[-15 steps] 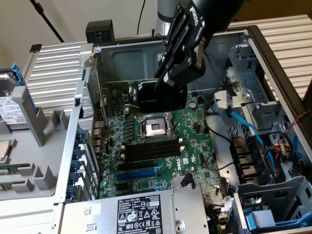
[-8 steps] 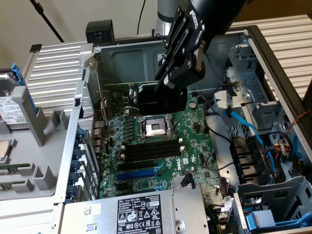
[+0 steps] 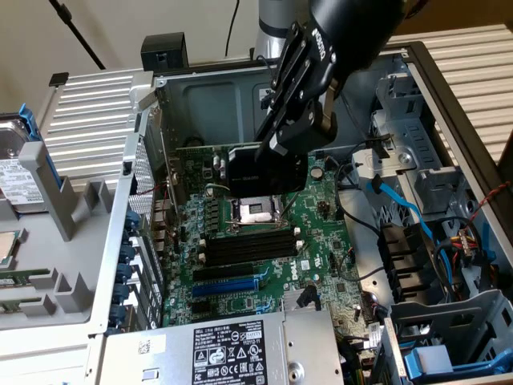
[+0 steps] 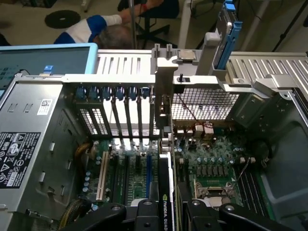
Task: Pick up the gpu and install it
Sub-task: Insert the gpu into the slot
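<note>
The gpu point(image 3: 255, 172) shows its black boxy cooler in the exterior view and hangs inside the open computer case, above the green motherboard point(image 3: 317, 241) and just over the CPU socket point(image 3: 253, 211). My gripper point(image 3: 282, 154) is shut on its upper edge. In the wrist view the gpu point(image 4: 166, 185) appears edge-on between my black fingers point(image 4: 144, 212). Its silver end bracket point(image 4: 163, 89) rises in front of the case's rear slot wall point(image 4: 120, 115). My gripper point(image 4: 168, 214) holds the card upright above the board's CPU socket.
Black memory sticks point(image 3: 248, 245) and a blue slot point(image 3: 228, 285) lie on the board toward the power supply point(image 3: 232, 349). Drive cages with blue and black cables point(image 3: 417, 233) crowd the exterior view's right. A hard drive point(image 3: 16, 180) rests outside the case. A person point(image 4: 94, 30) is behind the case.
</note>
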Controlling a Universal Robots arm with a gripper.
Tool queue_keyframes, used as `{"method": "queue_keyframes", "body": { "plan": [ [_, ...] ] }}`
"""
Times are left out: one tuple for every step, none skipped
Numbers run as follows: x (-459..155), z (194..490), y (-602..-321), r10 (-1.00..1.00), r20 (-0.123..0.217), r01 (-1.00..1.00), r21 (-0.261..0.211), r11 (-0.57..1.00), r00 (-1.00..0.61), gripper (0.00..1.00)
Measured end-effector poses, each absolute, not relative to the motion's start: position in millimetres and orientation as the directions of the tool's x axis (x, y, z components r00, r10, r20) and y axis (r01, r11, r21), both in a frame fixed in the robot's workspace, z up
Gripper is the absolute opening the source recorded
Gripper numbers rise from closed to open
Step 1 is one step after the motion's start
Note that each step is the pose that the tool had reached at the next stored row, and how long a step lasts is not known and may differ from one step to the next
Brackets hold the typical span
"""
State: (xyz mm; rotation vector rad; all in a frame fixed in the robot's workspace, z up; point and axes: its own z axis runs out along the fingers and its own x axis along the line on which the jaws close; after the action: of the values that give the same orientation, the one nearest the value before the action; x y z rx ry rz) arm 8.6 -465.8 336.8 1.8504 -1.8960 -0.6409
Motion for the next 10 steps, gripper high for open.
{"method": "queue_keyframes", "body": {
  "plan": [
    [8.5, 335.7, -467.5, -0.999, -0.025, -0.809, 0.587, 0.012, -0.032, 0.26],
    [8.3, 334.6, -468.9, -0.999, -0.025, -0.809, 0.587, 0.012, -0.032, 0.26],
    [8.1, 333.6, -470.1, -0.999, -0.025, -0.809, 0.587, 0.012, -0.032, 0.26],
    [7.8, 332.3, -470.8, -0.999, -0.025, -0.809, 0.587, 0.012, -0.032, 0.26],
    [7.5, 331.1, -471.2, -0.999, -0.025, -0.809, 0.587, 0.012, -0.032, 0.26],
    [7.2, 330.1, -471.4, -0.999, -0.025, -0.809, 0.587, 0.012, -0.032, 0.26],
    [6.8, 328.9, -471.4, -0.999, -0.025, -0.809, 0.588, 0.012, -0.032, 0.26],
    [6.2, 327.5, -471.5, -0.999, -0.025, -0.809, 0.587, 0.012, -0.032, 0.26],
    [5.6, 326.1, -471.6, -0.999, -0.025, -0.809, 0.587, 0.012, -0.032, 0.26],
    [5.0, 324.5, -472.0, -0.999, -0.025, -0.809, 0.587, 0.012, -0.032, 0.26]
  ]
}}
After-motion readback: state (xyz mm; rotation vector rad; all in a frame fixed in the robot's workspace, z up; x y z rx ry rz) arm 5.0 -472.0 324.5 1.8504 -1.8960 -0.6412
